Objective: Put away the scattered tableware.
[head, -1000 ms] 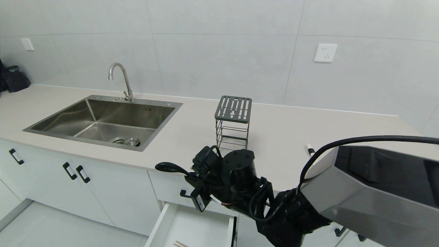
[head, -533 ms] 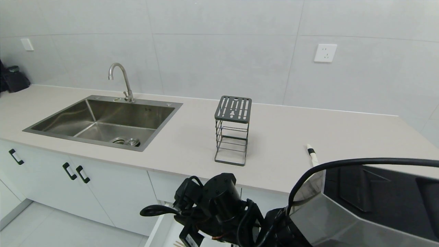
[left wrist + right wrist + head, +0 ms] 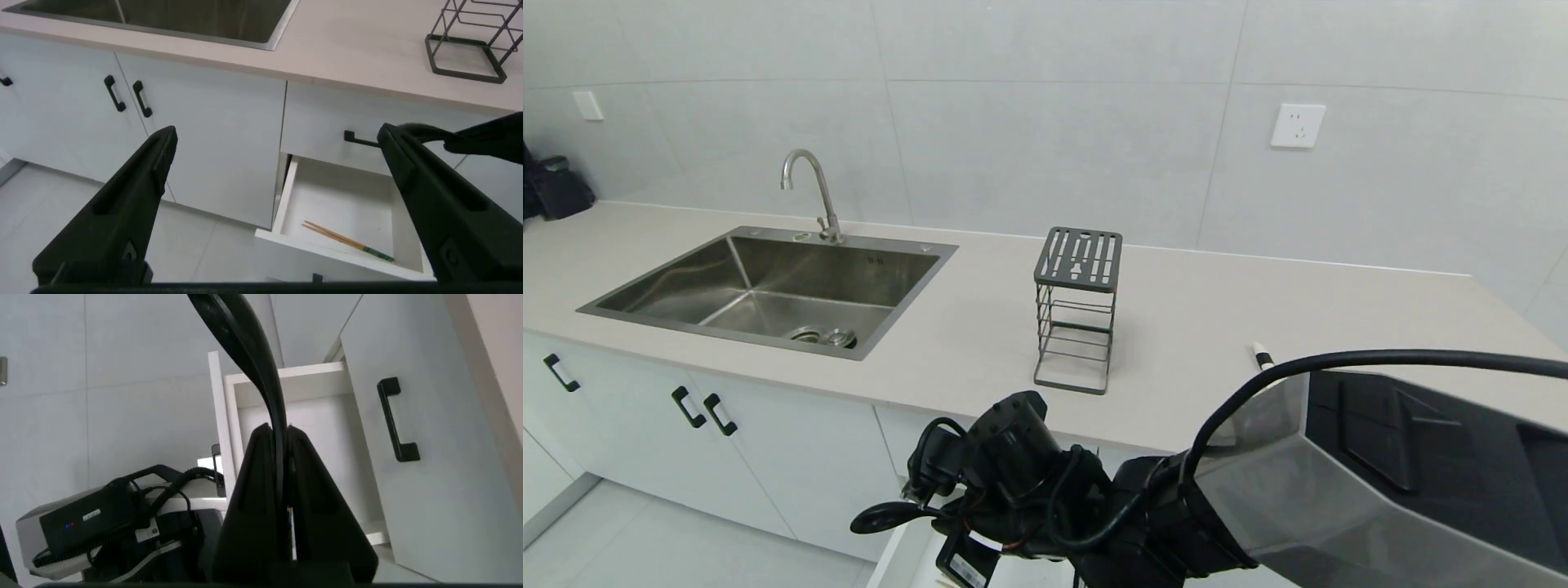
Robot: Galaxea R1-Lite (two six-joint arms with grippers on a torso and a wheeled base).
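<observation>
The step in hand looks like stowing the black spoon (image 3: 882, 516): the right gripper (image 3: 960, 510) is clamped on its handle and hangs in front of the bench (image 3: 1217, 310), below the bench edge, over the open drawer (image 3: 343, 200). The spoon's bowl sticks out from the gripper toward 9 o'clock, clear of the drawer and touching nothing but the jaws. A pair of chopsticks (image 3: 347, 241) already lies on the drawer floor.

I'd say the next move calls for lowering the spoon until it sits inside the drawer walls, with the bowl swung in so it doesn't overhang the side, and only then letting go.

The left gripper (image 3: 278, 135) has its fingers wide apart and holds nothing, looking down on the same drawer.

Up on the bench, at 3 o'clock from the wire rack (image 3: 1076, 310), a slim white piece with a dark tip (image 3: 1263, 356) waits; I can't tell what it is.
</observation>
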